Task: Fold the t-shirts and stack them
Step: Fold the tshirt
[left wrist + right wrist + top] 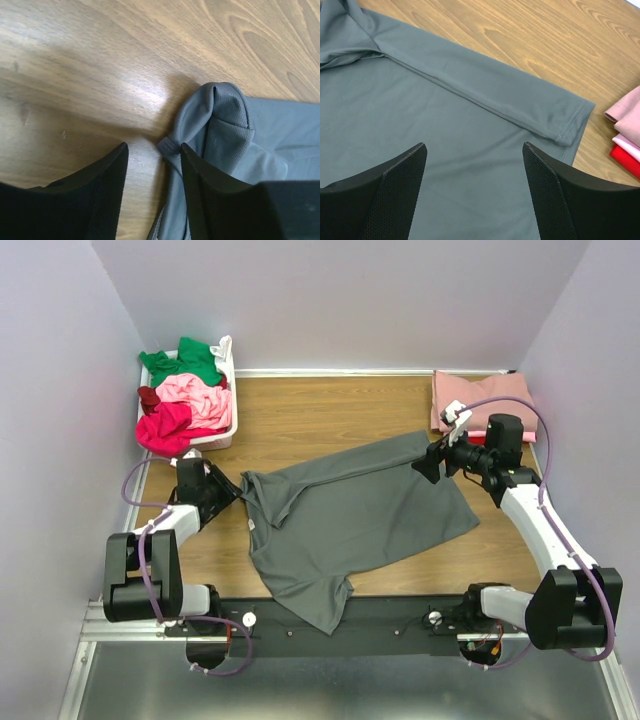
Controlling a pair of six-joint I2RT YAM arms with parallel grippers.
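Table (330, 410) layout, taken from the spread t-shirt (350, 515) lying flat at its middle.

Behind the spread t-shirt and to its left, a basket (228, 390) stands in the table's far corner with a heap of t-shirts (185, 400) in it. Behind the shirt and to its right, a folded stack (480, 395) lies near the back wall. The left gripper (230, 490) sits at the shirt's far left corner, the right gripper (428, 465) over its far right corner. The shirt's nearest corner lies over the rail (400, 615) along the table's near edge.
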